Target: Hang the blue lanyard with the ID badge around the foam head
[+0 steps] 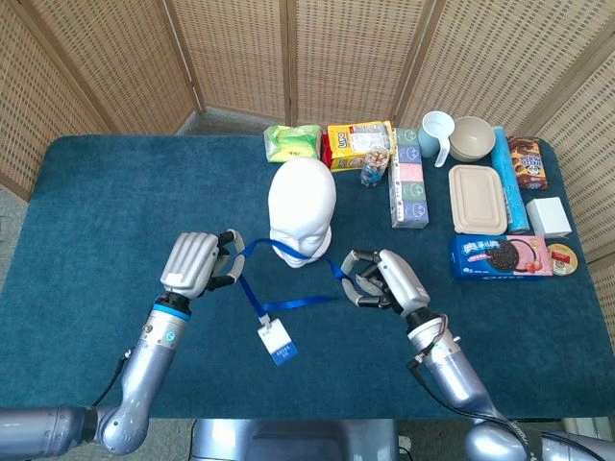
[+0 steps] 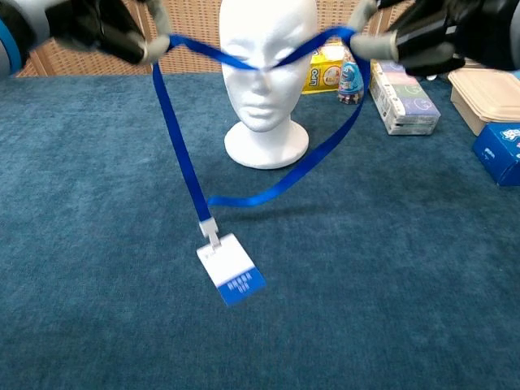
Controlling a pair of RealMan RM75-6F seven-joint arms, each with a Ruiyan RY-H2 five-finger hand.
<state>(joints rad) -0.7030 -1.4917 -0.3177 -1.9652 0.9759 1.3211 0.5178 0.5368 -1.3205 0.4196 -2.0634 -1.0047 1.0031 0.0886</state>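
The white foam head [image 1: 302, 210] [image 2: 265, 73] stands upright on the blue cloth, facing me. In front of its face the blue lanyard [image 1: 288, 304] [image 2: 180, 154] is stretched in the air between both hands. My left hand [image 1: 197, 264] [image 2: 106, 24] pinches the strap's left side and my right hand [image 1: 384, 280] [image 2: 426, 32] pinches its right side. From the left hand the strap drops to the white and blue ID badge [image 1: 277, 343] [image 2: 230, 269], which hangs tilted above the cloth. The top of the loop crosses the head at eye height in the chest view.
Behind and to the right of the head lie snack packs [image 1: 358, 144], a small jar [image 1: 375, 169], a tall box [image 1: 408, 190], a mug [image 1: 436, 134], a bowl [image 1: 472, 137], a lidded beige container [image 1: 477, 198] and a cookie box [image 1: 500, 255]. A wicker screen [image 1: 317, 58] backs the table [image 1: 115, 211].
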